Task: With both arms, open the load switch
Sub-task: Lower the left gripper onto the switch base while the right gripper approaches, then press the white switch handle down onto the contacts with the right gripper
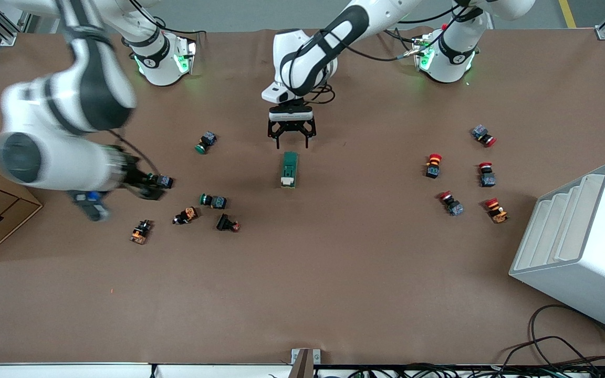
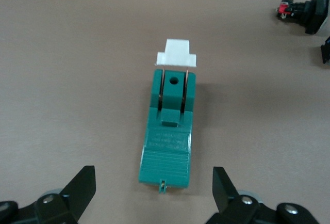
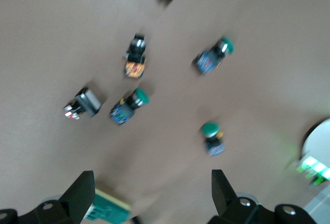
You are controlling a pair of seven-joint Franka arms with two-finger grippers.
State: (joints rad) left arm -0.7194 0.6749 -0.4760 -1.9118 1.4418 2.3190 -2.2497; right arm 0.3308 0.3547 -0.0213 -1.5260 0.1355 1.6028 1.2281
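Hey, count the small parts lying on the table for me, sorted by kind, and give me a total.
Load switch: 1
Green-capped push buttons: 3
Red-capped push buttons: 5
Dark-capped push buttons: 3
Total: 12

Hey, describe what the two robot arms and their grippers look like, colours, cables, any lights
Both arms are glossy white with black joint bands. The left arm has black cables running along it; green lights glow at both bases. The left gripper is black, two-fingered, with wedge-shaped fingertips, under a white wrist block. The right arm ends in a black right gripper with the same wedge fingertips.
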